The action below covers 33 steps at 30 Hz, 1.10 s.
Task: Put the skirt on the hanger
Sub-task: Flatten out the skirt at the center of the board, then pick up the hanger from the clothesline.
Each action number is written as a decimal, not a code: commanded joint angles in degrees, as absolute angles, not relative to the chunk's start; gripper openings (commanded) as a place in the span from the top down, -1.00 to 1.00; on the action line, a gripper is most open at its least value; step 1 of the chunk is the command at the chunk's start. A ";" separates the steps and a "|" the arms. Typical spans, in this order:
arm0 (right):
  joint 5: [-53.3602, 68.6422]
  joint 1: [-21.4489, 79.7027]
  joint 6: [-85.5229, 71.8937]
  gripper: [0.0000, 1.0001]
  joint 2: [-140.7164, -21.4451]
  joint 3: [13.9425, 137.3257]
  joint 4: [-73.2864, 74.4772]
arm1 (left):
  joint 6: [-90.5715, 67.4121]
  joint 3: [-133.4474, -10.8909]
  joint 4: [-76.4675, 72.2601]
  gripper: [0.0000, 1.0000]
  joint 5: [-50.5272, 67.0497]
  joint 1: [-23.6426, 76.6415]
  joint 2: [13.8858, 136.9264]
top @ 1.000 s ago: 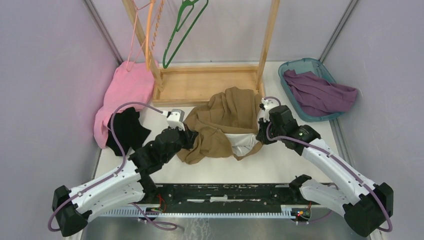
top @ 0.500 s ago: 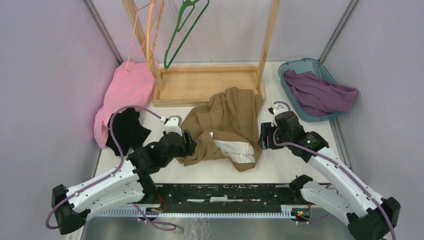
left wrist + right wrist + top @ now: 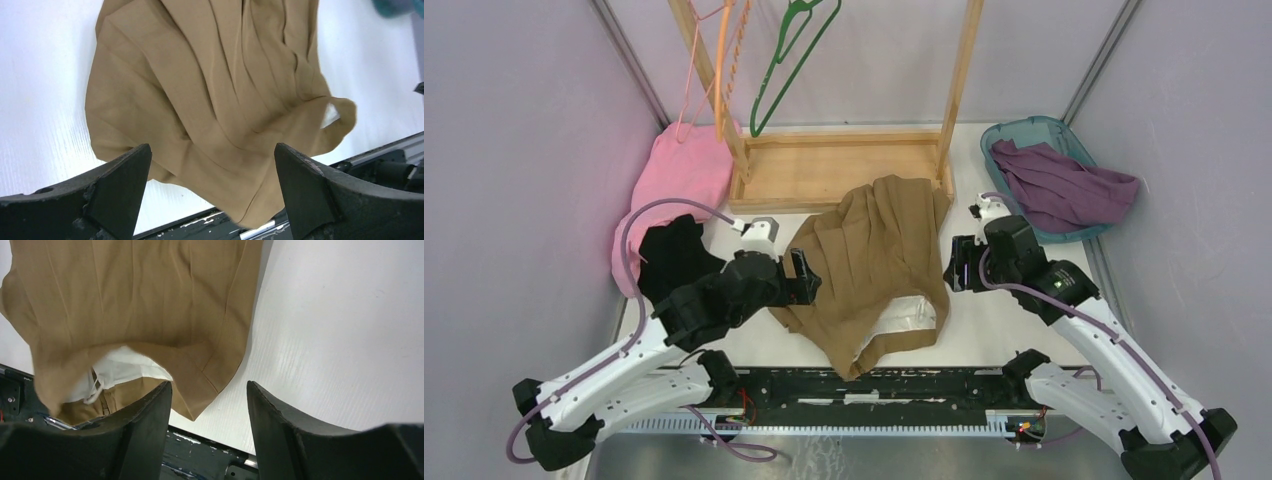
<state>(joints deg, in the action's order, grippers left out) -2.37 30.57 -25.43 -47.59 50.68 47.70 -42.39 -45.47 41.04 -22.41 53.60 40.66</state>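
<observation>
1. Top view: I see the tan pleated fabric skirt (image 3: 874,265) spread on the white table (image 3: 994,330), between the left gripper (image 3: 802,278) and the right gripper (image 3: 954,265). The frame edge cuts off the top of the green wire hanger (image 3: 786,65) on the wooden rack (image 3: 844,170).
2. Left wrist: my left gripper (image 3: 211,150) has its jaws wide apart and empty above the skirt (image 3: 210,85), whose far edge is cropped.
3. Right wrist: the right gripper (image 3: 209,386) is parted and holds nothing. The skirt (image 3: 135,300) runs out of frame, with its white lining (image 3: 125,372) peeking out.
</observation>
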 commanded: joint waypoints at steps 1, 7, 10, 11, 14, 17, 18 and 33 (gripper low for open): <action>-2.03 30.36 -24.62 -0.24 -47.73 51.61 45.84 | -43.09 -47.24 39.47 -0.98 -23.26 53.70 45.39; -3.61 30.35 -23.73 -0.24 -44.77 55.74 49.21 | -39.63 -53.97 37.77 -0.98 -31.12 53.56 50.26; -4.38 30.33 -23.77 -0.24 -42.38 58.36 50.57 | -36.82 -59.66 38.33 -0.98 -34.20 53.44 51.98; -4.23 30.32 -23.74 -0.25 -42.01 59.26 50.93 | -35.90 -61.53 38.29 -0.98 -35.15 53.25 52.29; -2.82 30.37 -23.73 -0.24 -41.84 60.36 51.05 | -33.07 -67.00 38.88 -0.98 -38.01 51.06 53.05; -1.40 30.34 -24.10 -0.24 -42.03 59.65 49.98 | -28.32 -74.70 39.92 -0.98 -40.03 45.25 54.58; -0.94 30.38 -24.08 -0.23 -42.16 59.22 49.45 | -26.75 -78.21 40.25 -0.98 -39.87 42.77 55.74; 2.97 30.29 -24.91 -0.23 -42.03 55.24 45.18 | -11.42 -117.25 43.54 -0.98 -26.65 28.31 79.59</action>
<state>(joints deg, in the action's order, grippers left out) 1.26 30.57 -24.40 -42.33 56.05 49.60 -17.32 -111.28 44.29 -34.13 30.13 76.55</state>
